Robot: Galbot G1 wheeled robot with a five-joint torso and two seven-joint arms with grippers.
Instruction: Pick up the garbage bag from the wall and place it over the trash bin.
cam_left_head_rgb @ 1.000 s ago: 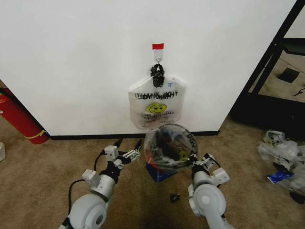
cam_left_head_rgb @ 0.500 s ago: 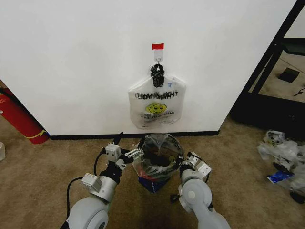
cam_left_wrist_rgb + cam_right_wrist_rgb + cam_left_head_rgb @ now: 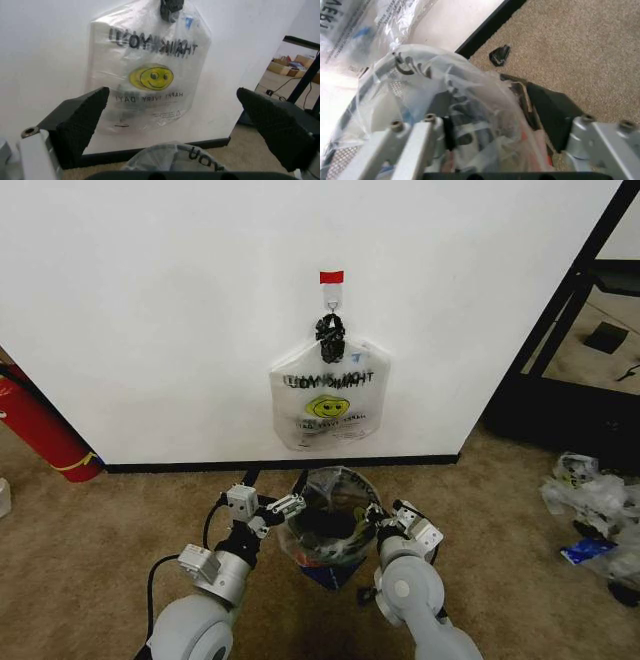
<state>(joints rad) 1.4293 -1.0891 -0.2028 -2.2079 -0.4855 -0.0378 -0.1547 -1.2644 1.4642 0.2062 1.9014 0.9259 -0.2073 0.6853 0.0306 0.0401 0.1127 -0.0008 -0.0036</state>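
Garbage bag (image 3: 330, 515) sits over the trash bin (image 3: 322, 548) on the carpet, just below the wall (image 3: 150, 310). We have the right gripper (image 3: 383, 518) opening to release the bag's rim film at the bin's right side — left gripper (image 3: 283, 505) at the bin's left side, jaws spread wide, gripping nothing. White smiley bag (image 3: 328, 402) hangs on the hook (image 3: 331, 298).

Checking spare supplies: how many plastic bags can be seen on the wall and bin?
2: the smiley bag hanging from the hook, and the garbage bag draped over the trash bin. Others may be hidden.

Bright, even light; blurry close-ups
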